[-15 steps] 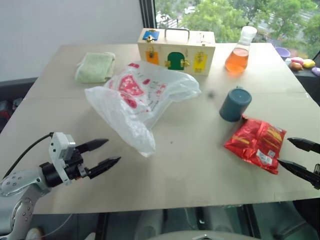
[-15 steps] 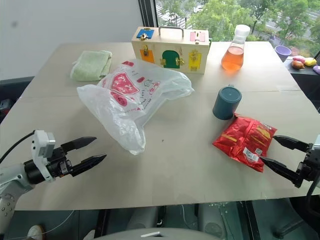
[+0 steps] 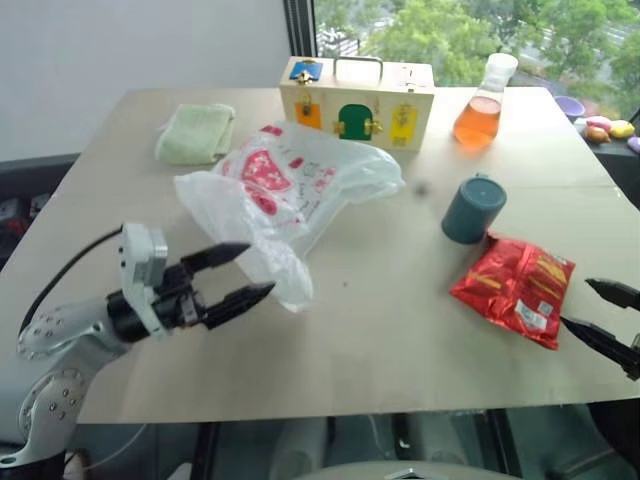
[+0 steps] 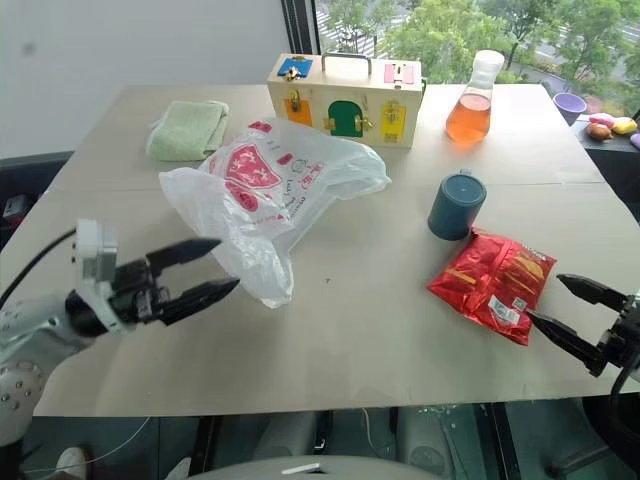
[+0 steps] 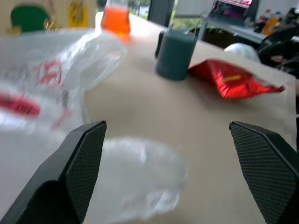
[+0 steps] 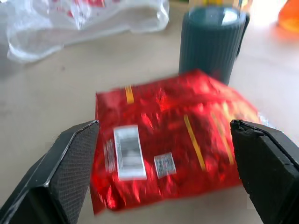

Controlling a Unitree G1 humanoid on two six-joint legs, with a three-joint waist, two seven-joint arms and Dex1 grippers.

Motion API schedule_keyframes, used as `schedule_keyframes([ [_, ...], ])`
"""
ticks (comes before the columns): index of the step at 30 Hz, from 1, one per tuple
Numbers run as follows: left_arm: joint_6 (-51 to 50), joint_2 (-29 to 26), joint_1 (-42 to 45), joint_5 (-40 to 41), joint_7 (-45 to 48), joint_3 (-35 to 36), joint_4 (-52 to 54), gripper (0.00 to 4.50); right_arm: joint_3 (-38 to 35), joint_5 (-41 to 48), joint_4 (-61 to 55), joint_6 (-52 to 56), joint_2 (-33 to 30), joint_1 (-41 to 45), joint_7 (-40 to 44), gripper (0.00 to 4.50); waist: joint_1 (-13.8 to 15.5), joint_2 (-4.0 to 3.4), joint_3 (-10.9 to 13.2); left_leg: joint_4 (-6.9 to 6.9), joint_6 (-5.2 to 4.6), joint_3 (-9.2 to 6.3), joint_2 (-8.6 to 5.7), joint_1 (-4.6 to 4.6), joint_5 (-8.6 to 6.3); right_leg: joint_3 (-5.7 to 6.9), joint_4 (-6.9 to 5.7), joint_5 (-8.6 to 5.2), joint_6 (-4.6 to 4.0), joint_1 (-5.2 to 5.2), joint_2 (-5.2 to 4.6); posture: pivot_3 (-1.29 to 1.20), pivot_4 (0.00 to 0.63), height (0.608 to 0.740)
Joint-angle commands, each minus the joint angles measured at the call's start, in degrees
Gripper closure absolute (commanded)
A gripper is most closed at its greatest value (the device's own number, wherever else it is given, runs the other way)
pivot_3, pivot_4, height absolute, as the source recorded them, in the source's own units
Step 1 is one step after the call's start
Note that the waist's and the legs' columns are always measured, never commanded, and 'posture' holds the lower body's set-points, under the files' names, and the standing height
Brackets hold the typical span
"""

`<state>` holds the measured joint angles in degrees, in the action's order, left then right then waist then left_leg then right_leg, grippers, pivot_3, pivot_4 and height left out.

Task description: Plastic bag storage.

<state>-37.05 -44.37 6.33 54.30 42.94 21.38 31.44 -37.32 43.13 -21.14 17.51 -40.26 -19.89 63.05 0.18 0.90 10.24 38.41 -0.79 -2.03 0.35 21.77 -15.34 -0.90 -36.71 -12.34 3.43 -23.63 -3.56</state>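
Pale wood bench (image 3: 400, 340) by a window with green trees beyond: on it the plastic bag (image 3: 285, 195) lies loose and spread out, in front of the wooden box (image 3: 357, 101), so storage looks not yet begun. The left claw (image 3: 243, 273), fingers apart, hovers at the bag's near end without gripping it. The right claw (image 4: 562, 305), also spread, sits beside a red snack packet (image 3: 515, 286). Gathering and stowing remain.
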Motion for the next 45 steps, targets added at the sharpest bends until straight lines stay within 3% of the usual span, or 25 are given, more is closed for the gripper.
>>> schedule_keyframes([
  [1, -8.05, 0.85, 11.26, -1.64, -14.47, -6.71, 1.33, 0.10, 0.69, 1.76, -10.55, -1.81, 1.86, -1.04, -2.51, 0.00, 0.06, 0.01, -0.02, 0.00, 0.00, 0.01, -0.02, -0.04, 0.00, -0.02, -0.03, 0.02, 0.02, 0.04, 0.02, 0.00, 0.150, 0.740],
  [4, -14.95, 0.41, 23.00, -13.16, -22.73, -18.45, -3.29, 0.10, 1.33, 1.72, -17.00, -1.68, 2.73, -4.22, -3.48, 0.00, 0.48, 0.06, -0.01, 0.00, 0.00, -0.04, -0.05, -0.07, 0.00, -0.02, -0.07, 0.02, 0.03, 0.06, 0.05, 0.00, 0.150, 0.740],
  [6, -14.29, 1.83, 28.12, -20.29, -24.63, -24.96, -6.80, 0.10, 0.96, 2.27, -20.15, -1.54, 3.11, -6.00, -4.75, 0.00, 0.50, 0.06, -0.02, 0.00, 0.01, 0.02, -0.10, -0.05, 0.01, -0.10, -0.03, 0.03, 0.05, 0.05, 0.06, 0.00, 0.150, 0.740],
  [13, -11.95, 6.71, 35.64, -40.17, -28.97, -40.60, -20.81, 0.10, 2.23, 0.15, -29.01, -3.41, 6.14, -11.04, -9.92, 0.00, 0.30, 0.12, 0.01, -0.06, 0.01, 0.03, -0.10, 0.00, 0.00, -0.13, 0.05, 0.03, 0.03, -0.02, 0.06, 0.00, 0.150, 0.740],
  [24, -1.95, 10.97, 36.80, -51.48, -22.70, -42.87, -35.32, 0.10, 0.57, -0.29, -29.26, -8.56, 10.89, -15.75, -12.28, 0.00, 0.57, 0.15, 0.03, -0.04, 0.01, 0.06, -0.11, 0.09, 0.00, -0.13, 0.06, 0.03, 0.03, -0.10, 0.01, 0.00, 0.150, 0.740],
  [29, -0.25, 12.59, 36.82, -54.75, -21.06, -42.13, -38.29, 0.10, 0.67, 7.14, -30.41, -8.11, 9.25, -12.51, -14.40, 0.00, 0.39, 0.16, 0.03, -0.04, 0.00, 0.05, -0.12, 0.10, 0.00, -0.13, 0.06, 0.03, 0.03, -0.11, -0.01, 0.00, 0.150, 0.740],
  [34, 0.71, 13.46, 36.86, -59.82, -21.18, -43.29, -40.44, 0.10, 4.00, 7.26, -30.13, -6.60, 6.97, -9.15, -16.30, 0.00, 0.46, 0.16, 0.03, -0.04, 0.00, 0.05, -0.11, 0.08, 0.00, -0.12, 0.02, 0.03, 0.03, -0.11, 0.00, 0.00, 0.150, 0.740],
  [36, 1.12, 13.75, 36.56, -62.20, -21.70, -43.94, -41.20, 0.49, 5.15, 7.34, -30.00, -5.94, 6.17, -7.53, -17.43, 0.00, 0.53, 0.16, 0.03, -0.04, 0.00, 0.03, -0.11, 0.09, 0.00, -0.11, 0.02, 0.03, 0.03, -0.11, 0.00, 0.00, 0.150, 0.740],
  [38, 2.33, 13.44, 36.19, -65.10, -22.26, -44.84, -42.22, 1.27, 5.96, 7.34, -29.98, -5.42, 5.40, -6.33, -18.35, 0.00, 0.53, 0.16, 0.03, -0.03, 0.00, 0.05, -0.16, 0.10, 0.00, -0.12, 0.03, 0.04, 0.03, -0.10, -0.04, 0.00, 0.150, 0.740],
  [44, 6.73, 15.64, 36.80, -64.87, -23.62, -39.20, -43.81, 4.16, 8.84, 4.41, -29.53, -3.02, 3.57, -4.59, -21.37, 0.00, 0.56, 0.17, 0.03, -0.03, 0.00, 0.00, -0.15, 0.13, 0.00, -0.08, 0.02, 0.07, -0.02, -0.11, -0.04, 0.00, 0.150, 0.740],
  [45, 7.18, 16.45, 37.15, -63.27, -23.58, -36.96, -43.74, 4.42, 9.68, 3.14, -29.34, -2.22, 3.21, -4.14, -22.49, 0.00, 0.57, 0.18, 0.04, -0.03, 0.00, -0.01, -0.15, 0.14, 0.00, -0.07, 0.02, 0.10, -0.06, -0.11, -0.04, 0.00, 0.150, 0.740],
])
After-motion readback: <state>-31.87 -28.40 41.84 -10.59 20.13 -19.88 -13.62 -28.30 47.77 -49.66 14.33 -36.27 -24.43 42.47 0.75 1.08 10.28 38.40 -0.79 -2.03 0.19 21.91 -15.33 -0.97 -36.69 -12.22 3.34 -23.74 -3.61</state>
